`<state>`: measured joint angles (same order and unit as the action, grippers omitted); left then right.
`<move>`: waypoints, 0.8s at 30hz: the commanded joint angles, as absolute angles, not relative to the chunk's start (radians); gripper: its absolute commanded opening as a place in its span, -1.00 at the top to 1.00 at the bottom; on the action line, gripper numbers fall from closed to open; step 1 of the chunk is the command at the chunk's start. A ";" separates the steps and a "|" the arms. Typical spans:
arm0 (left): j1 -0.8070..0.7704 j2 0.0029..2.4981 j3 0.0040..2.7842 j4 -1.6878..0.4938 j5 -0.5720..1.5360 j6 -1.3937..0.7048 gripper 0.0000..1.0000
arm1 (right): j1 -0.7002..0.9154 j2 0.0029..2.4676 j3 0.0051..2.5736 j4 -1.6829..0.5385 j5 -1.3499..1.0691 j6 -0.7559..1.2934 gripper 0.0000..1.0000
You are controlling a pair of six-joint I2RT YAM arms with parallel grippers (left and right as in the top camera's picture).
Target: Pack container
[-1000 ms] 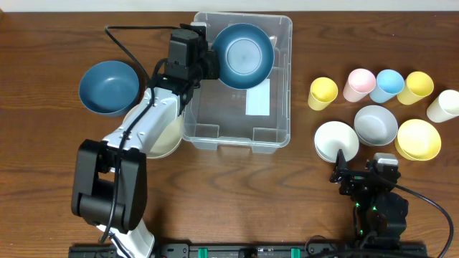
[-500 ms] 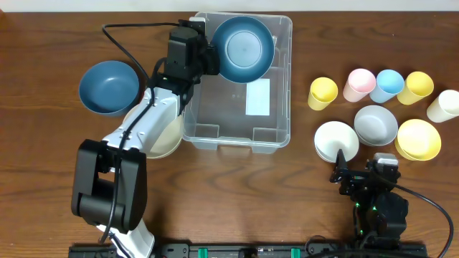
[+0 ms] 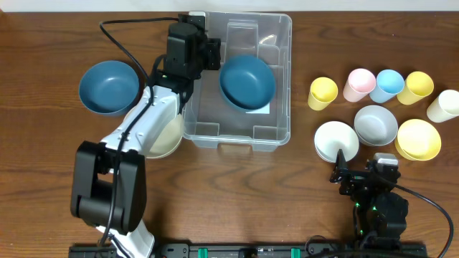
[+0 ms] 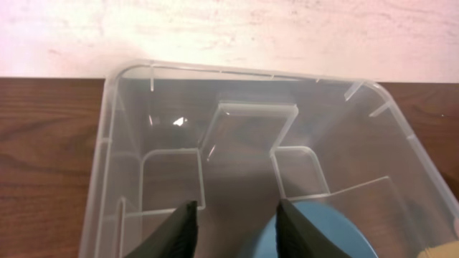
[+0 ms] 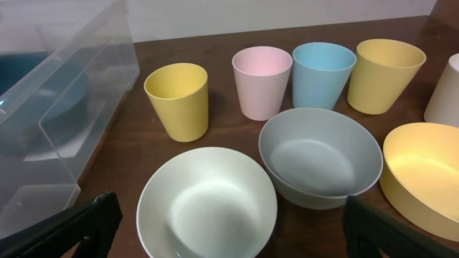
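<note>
Left wrist view crops blue bowl (image 4: 319, 233) inside container (image 4: 215, 69).

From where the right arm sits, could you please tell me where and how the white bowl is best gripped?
Pinch the white bowl's near rim from above, one finger inside and one outside. It stands upright, mouth open and empty, and its near edge is clear, whereas the grey bowl crowds its far right side.
</note>
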<state>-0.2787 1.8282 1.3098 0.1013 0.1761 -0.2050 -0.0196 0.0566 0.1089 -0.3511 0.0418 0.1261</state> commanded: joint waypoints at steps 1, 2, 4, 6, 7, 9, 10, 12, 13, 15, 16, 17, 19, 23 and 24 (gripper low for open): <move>-0.282 1.744 1.343 0.077 0.167 -0.196 0.17 | -0.029 0.051 0.106 -0.352 0.049 0.138 -0.98; -0.282 1.721 1.343 0.056 0.167 -0.195 0.14 | -0.029 0.051 0.106 -0.352 0.049 0.138 -0.98; -0.280 1.672 1.343 0.002 0.167 -0.195 -0.09 | -0.029 0.051 0.106 -0.352 0.049 0.138 -0.98; -0.278 1.622 1.343 -0.062 0.168 -0.195 -0.86 | -0.029 0.051 0.106 -0.352 0.049 0.138 -0.99; -0.278 1.591 1.343 -0.109 0.168 -0.195 -0.96 | -0.029 0.051 0.106 -0.352 0.049 0.138 -0.99; -0.278 1.534 1.343 -0.202 0.169 -0.195 -0.96 | -0.029 0.051 0.106 -0.352 0.049 0.138 -0.98; -0.278 1.511 1.343 -0.246 0.171 -0.196 -0.96 | -0.029 0.051 0.106 -0.352 0.049 0.138 -0.99; -0.278 1.468 1.343 -0.340 0.185 -0.196 -0.96 | -0.029 0.051 0.106 -0.352 0.049 0.138 -0.98; -0.278 1.454 1.343 -0.380 0.191 -0.195 -0.98 | -0.029 0.051 0.106 -0.352 0.049 0.138 -0.99; -0.278 1.436 1.343 -0.469 0.194 -0.195 -0.50 | -0.029 0.051 0.106 -0.352 0.049 0.138 -0.98; -0.278 1.436 1.343 -0.495 0.194 -0.195 -0.33 | -0.029 0.051 0.106 -0.352 0.049 0.138 -0.98; -0.279 1.440 1.343 -0.522 0.194 -0.195 -0.27 | -0.029 0.051 0.106 -0.352 0.048 0.138 -0.98; -0.286 1.457 1.343 -0.584 0.210 -0.182 -0.25 | -0.029 0.051 0.106 -0.352 0.049 0.138 -0.98; -0.304 1.488 1.343 -0.720 0.300 -0.097 -0.35 | -0.029 0.051 0.106 -0.352 0.049 0.138 -0.98; -0.309 1.493 1.343 -0.742 0.300 -0.093 -0.40 | -0.029 0.051 0.106 -0.352 0.049 0.138 -0.99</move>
